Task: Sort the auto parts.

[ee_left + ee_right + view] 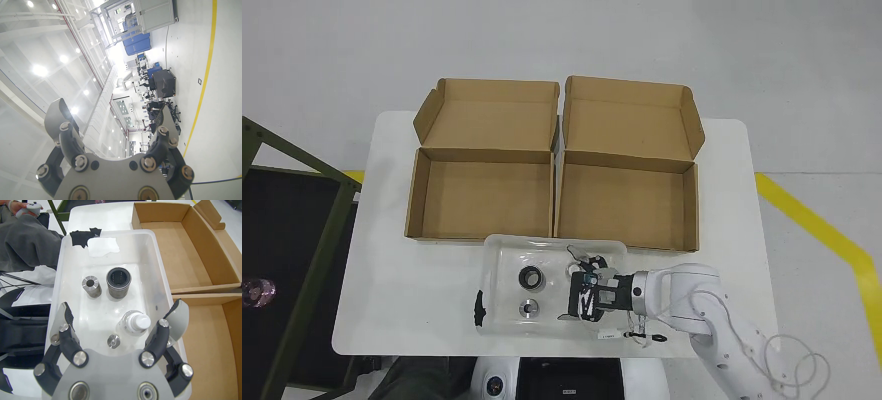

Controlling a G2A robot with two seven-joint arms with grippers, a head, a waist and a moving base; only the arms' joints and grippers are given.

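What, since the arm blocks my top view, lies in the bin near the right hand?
Observer: A white capped part stands upright in the clear bin, just ahead of the open right hand.
Operator: Anything else by it?
Observer: A small metal disc lies close beside it.
Operator: Is the left hand free?
Observer: Yes, the left hand is open, empty, pointing out into the room.

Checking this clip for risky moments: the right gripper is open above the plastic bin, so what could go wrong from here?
The white part stands near the bin wall, so a finger of the right gripper might catch the rim on the way down. The small metal knob sits close beside the white part and could get knocked during a grasp.
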